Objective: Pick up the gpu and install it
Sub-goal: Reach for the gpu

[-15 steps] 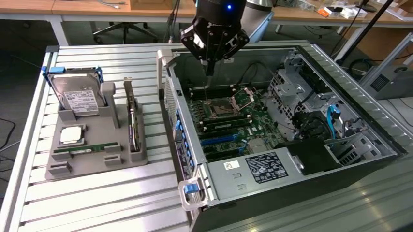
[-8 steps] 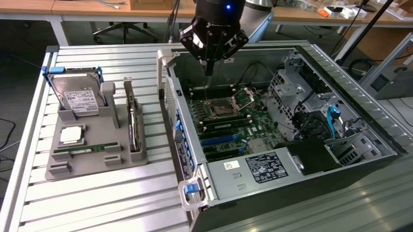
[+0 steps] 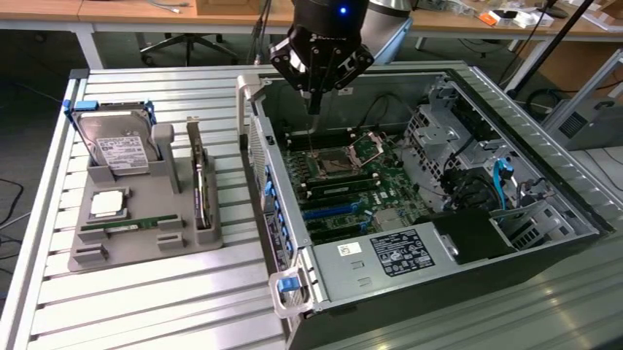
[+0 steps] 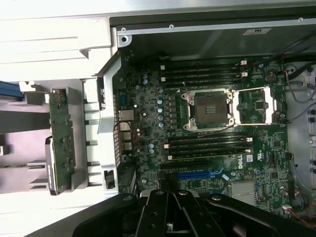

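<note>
Exterior view and wrist view, gripper over the open computer case. The gripper (image 3: 314, 108) hangs with its fingers pressed together and pointing down, holding nothing. Its tips stand above the motherboard (image 3: 355, 179), on the near side of the CPU socket (image 3: 336, 162) and apart from it. The socket's metal frame lies between two banks of black memory slots (image 4: 205, 71). The computer case (image 3: 457, 273) lies on its side with the panel off, on a slatted metal table (image 3: 156, 310). The gpu (image 3: 200, 182) stands on edge in a slot of a grey holder (image 3: 136, 251), outside the case and well apart from the gripper, toward the exterior view's left. In the same holder, farther left, a hard drive (image 3: 119, 149) leans upright. A processor chip (image 3: 107, 204) and a green RAM stick (image 3: 131, 224) lie flat in front of it.
</note>
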`<action>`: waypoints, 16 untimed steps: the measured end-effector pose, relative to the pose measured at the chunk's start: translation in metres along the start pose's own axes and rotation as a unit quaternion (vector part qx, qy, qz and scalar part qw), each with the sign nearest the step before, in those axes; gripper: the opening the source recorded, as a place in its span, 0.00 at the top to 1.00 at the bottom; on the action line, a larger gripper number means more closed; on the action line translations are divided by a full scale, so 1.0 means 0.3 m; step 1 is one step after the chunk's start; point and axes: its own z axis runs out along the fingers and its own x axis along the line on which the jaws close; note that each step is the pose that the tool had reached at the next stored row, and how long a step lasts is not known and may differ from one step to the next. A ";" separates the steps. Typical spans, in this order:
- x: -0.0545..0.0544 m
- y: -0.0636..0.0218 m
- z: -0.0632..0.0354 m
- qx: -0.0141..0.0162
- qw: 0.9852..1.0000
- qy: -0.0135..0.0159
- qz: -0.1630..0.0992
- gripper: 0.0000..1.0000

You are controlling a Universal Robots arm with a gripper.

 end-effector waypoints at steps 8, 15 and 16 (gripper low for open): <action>0.006 0.000 0.000 0.000 1.000 0.000 0.000 0.89; 0.011 -0.001 0.000 0.000 1.000 0.000 0.000 0.89; 0.012 -0.001 0.000 0.000 1.000 0.000 0.000 0.89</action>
